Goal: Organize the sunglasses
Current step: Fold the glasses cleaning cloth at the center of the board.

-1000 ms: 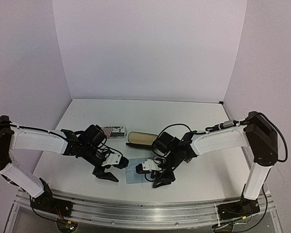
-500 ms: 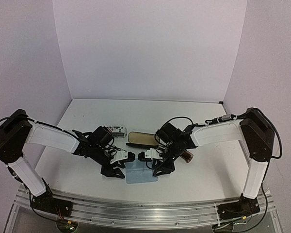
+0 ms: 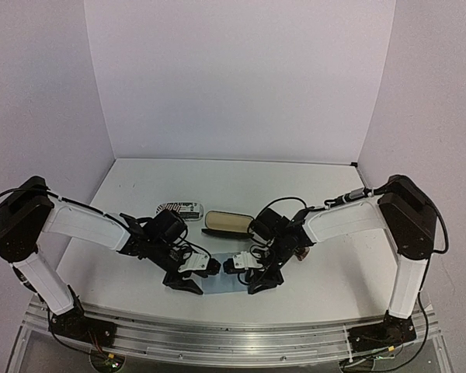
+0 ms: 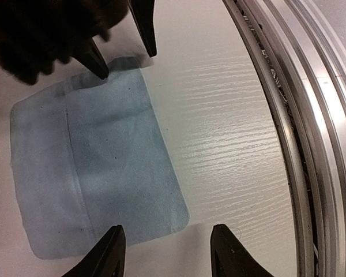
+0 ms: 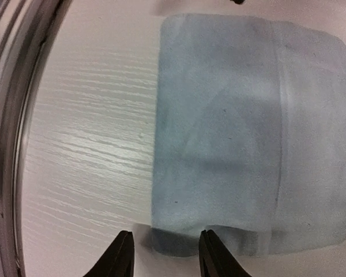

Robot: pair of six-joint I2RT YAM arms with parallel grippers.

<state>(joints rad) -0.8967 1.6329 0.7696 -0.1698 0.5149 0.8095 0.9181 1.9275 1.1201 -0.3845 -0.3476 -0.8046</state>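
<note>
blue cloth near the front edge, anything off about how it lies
Mostly flat, but the blue cloth has a fold line across it, and one edge looks doubled over in the right wrist view. Nothing torn.

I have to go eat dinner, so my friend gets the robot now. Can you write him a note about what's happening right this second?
Left claw: open, holding nothing, low over one corner of the blue cloth.
Right claw: open, holding nothing, at the cloth's opposite side.
Sunglasses: the brown sunglasses seem to peek out beside the right claw; the white sunglasses are not in view.
Done: no pair visibly put away.
Left: find both pairs and organize them.
</note>
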